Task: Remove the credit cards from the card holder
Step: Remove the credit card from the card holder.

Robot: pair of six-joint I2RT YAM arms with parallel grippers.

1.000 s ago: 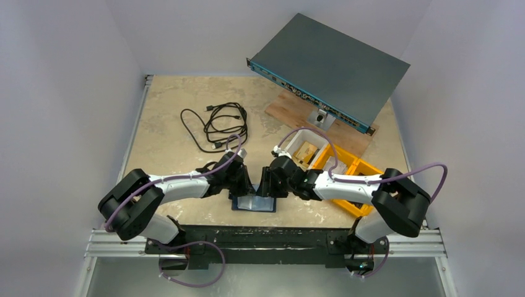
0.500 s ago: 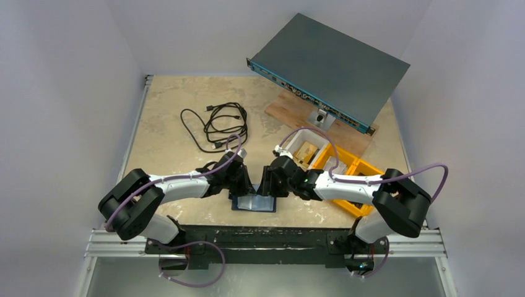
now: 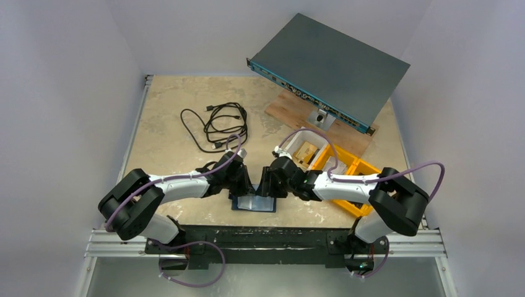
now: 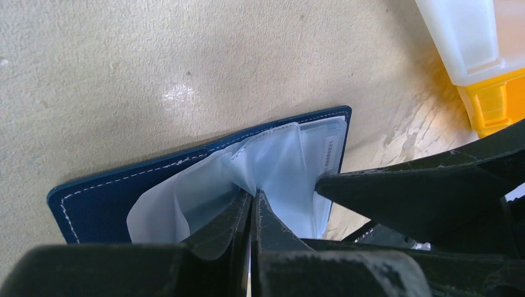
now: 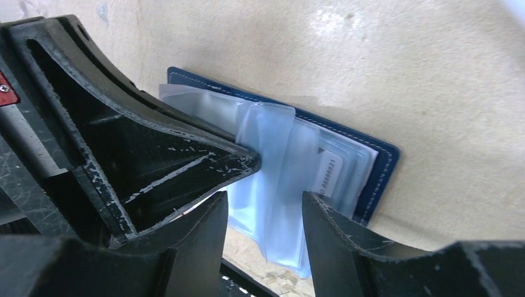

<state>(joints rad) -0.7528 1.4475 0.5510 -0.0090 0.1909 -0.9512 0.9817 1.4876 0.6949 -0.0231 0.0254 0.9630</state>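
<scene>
The card holder [image 3: 253, 203] lies open on the table [image 3: 167, 167] between our arms, long axis left to right, the left gripper [image 4: 252, 197] pinched shut on a clear sleeve [image 4: 278, 154] and the right gripper [image 5: 263, 207] (jaws apart, nearer the cards [image 5: 327, 172]) astride the other sleeves [image 5: 278, 185].

Card holder [image 4: 102, 201] navy, white stitching; sleeves [image 4: 278, 162] pale translucent blue; bins [image 3: 357, 166] yellow; table [image 4: 155, 62] mottled beige.

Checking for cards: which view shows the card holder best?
Right wrist: card holder open, sleeves and a printed card plain. Left wrist: partly behind the left end effector. Top: too small for detail.
</scene>
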